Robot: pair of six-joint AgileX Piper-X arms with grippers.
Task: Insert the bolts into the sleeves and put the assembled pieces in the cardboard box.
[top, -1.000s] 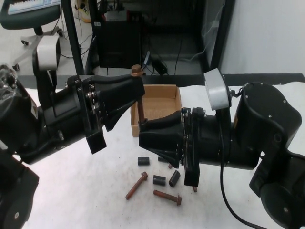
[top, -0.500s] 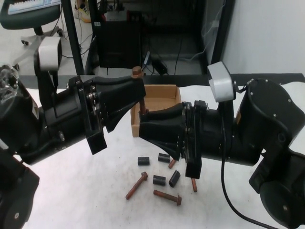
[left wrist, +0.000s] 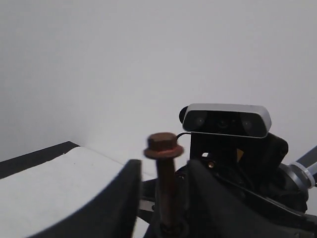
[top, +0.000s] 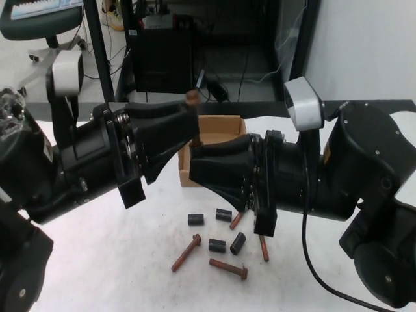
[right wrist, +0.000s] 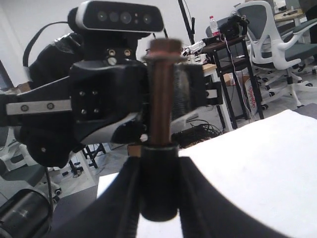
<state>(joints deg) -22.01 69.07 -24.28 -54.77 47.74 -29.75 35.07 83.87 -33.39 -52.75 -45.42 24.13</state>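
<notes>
the left hand (top: 192,125) is clenched on a rusty bolt (top: 192,97), which it holds upright with the hexagonal head on top, above the near edge of the cardboard box (top: 221,119). in the left wrist view the bolt (left wrist: 164,173) stands between the 2 dark fingers (left wrist: 119,198) of the left hand (left wrist: 163,208), its head clear above them.

the right hand (top: 196,155) faces it from the other side, just below, and grasps a black sleeve. in the right wrist view the sleeve (right wrist: 158,181) sits upright between the fingers (right wrist: 198,198) of the right hand (right wrist: 158,203), and the shaft of the bolt (right wrist: 159,99) comes straight down to the sleeve's top rim. how far it has entered cannot be told. the 2 hands are very close together, over the box's front wall.

the box lies open on the white tabletop (top: 117,260), beyond the loose parts. nearer the camera lie 4 loose sleeves (top: 195,220) (top: 223,215) (top: 217,246) (top: 238,243), all on their sides. among them are 4 loose bolts (top: 186,253) (top: 228,268) (top: 263,247): 1 beside the sleeves toward the left arm, 1 nearest the camera, 2 partly under the right arm.
</notes>
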